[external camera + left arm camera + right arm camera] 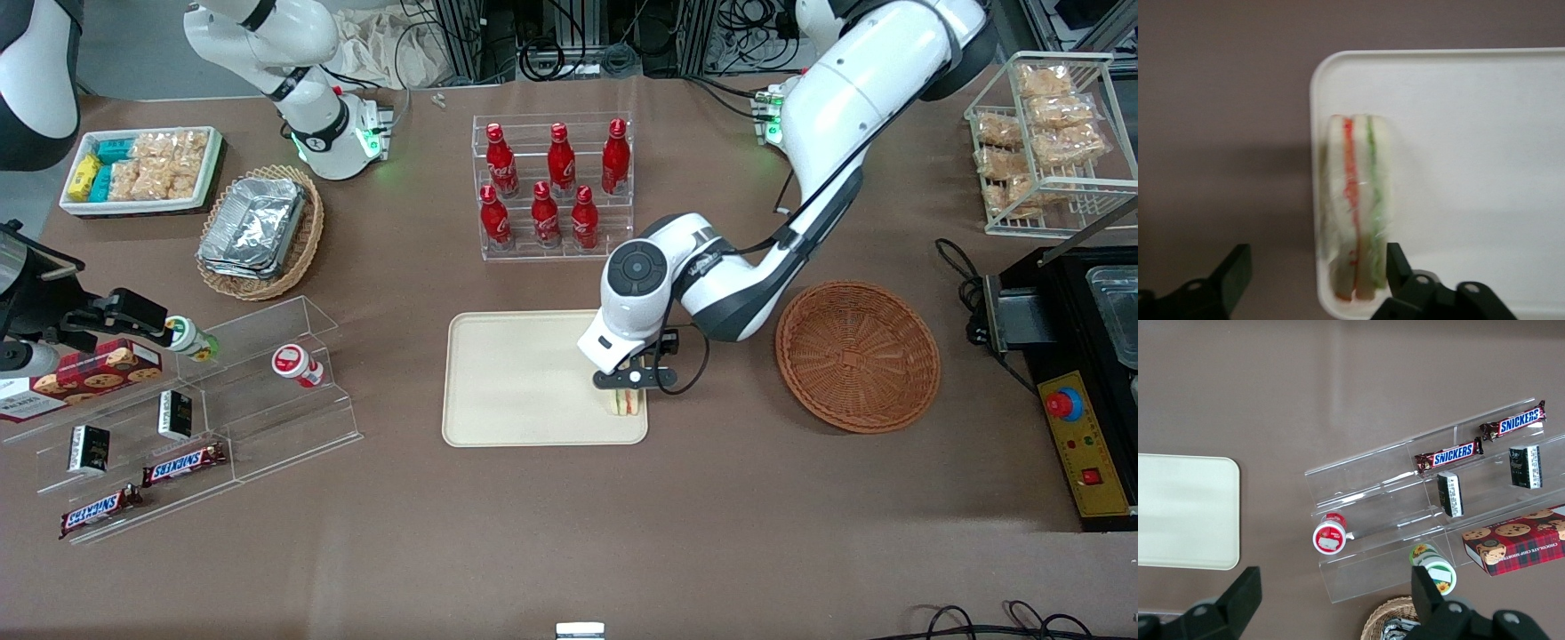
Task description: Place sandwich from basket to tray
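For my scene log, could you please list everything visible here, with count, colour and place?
sandwich: one, pale bread with red and green filling, on the tray, along the edge nearest the basket.
tray: one, cream, mid-table.
basket: one, reddish-brown wicker, nothing in it, beside the tray toward the working arm's end.
cola bottles: six, red, in a clear rack farther from the camera than the tray.
foil containers: a silver stack, in a tan basket.
Snickers bars: two, brown, on the clear stepped shelf.
snack bin: one, white, toward the parked arm's end.
gripper: black, open, fingers raised above the sandwich on the tray.
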{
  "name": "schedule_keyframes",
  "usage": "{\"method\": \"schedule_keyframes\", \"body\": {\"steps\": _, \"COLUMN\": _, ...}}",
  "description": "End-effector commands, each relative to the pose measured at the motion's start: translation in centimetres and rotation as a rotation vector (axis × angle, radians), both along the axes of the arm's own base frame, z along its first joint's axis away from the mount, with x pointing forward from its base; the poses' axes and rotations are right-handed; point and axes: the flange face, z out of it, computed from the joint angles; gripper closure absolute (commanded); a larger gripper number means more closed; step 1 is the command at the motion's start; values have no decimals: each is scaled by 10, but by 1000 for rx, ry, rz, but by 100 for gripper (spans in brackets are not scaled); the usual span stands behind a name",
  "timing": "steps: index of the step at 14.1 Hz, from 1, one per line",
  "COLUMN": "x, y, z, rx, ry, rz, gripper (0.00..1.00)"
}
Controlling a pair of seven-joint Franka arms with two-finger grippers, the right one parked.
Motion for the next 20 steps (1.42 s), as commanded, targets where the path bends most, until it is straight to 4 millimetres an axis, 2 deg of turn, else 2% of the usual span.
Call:
{"method": "schedule_keyframes", "body": {"steps": 1, "x": -3, "y": 39, "z": 57, "rx": 76, "ry": -22, "rz": -4, "gripper": 0}}
{"method": "schedule_keyframes", "body": {"steps": 3, "x": 6, "y": 79, "z": 86, "rx": 42, "ry": 33, "rz": -40, "gripper": 0}}
{"method": "schedule_keyframes", "body": {"steps": 7, "x": 29, "y": 161, "z": 127, "rx": 39, "ry": 100, "rz": -91, "gripper": 0}}
{"method": "schedule_keyframes", "body": {"steps": 10, "x": 49, "y": 244, "z": 165, "rx": 29, "ry": 124, "rz": -200, "gripper": 0}}
{"method": "schedule_keyframes", "body": {"steps": 11, "x": 51, "y": 263, "z": 184, "rx": 37, "ry": 123, "rz": -224, "gripper": 0}}
{"method": "schedule_keyframes", "body": {"steps": 12, "x": 54, "y": 279, "z": 192, "rx": 45, "ry": 131, "rz": -206, "gripper": 0}}
{"method": "schedule_keyframes", "body": {"steps": 14, "x": 66, "y": 329, "z": 206, "rx": 15, "ry": 134, "rz": -110, "gripper": 0}}
{"method": "schedule_keyframes", "body": {"steps": 16, "x": 68, "y": 341, "z": 221, "rx": -4, "ry": 133, "rz": -87, "gripper": 0}}
{"method": "schedule_keyframes", "body": {"steps": 20, "x": 70, "y": 352, "z": 225, "rx": 13, "ry": 132, "rz": -48, "gripper": 0}}
